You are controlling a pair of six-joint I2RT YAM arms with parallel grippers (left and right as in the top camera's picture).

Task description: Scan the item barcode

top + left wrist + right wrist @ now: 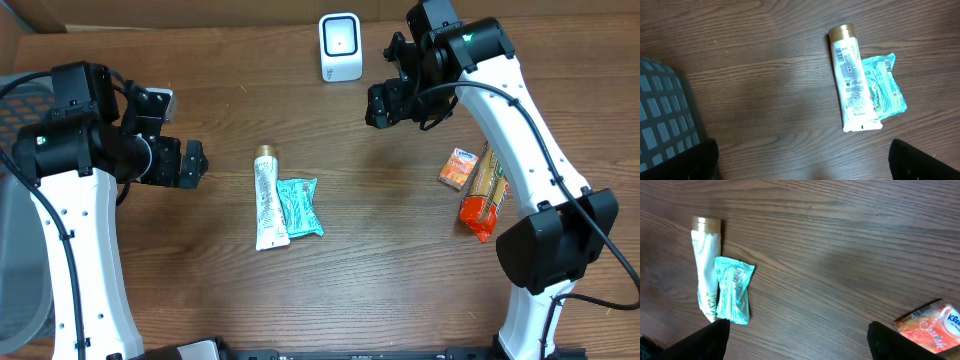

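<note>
A white tube with a gold cap (267, 200) (852, 80) (706, 265) lies mid-table, with a teal packet (299, 207) (883, 87) (733, 290) touching its right side. The white barcode scanner (340, 46) stands at the back edge. My left gripper (190, 163) (802, 165) hovers open left of the tube, nothing between its fingers. Open as well, my right gripper (380, 105) (800, 340) hangs in the air right of the scanner, holding nothing.
An orange tissue pack (459, 167) (930, 325) and an orange-red snack bag (485, 195) lie at the right, beside the right arm. A grey mesh basket (20, 250) (665, 120) sits at the left edge.
</note>
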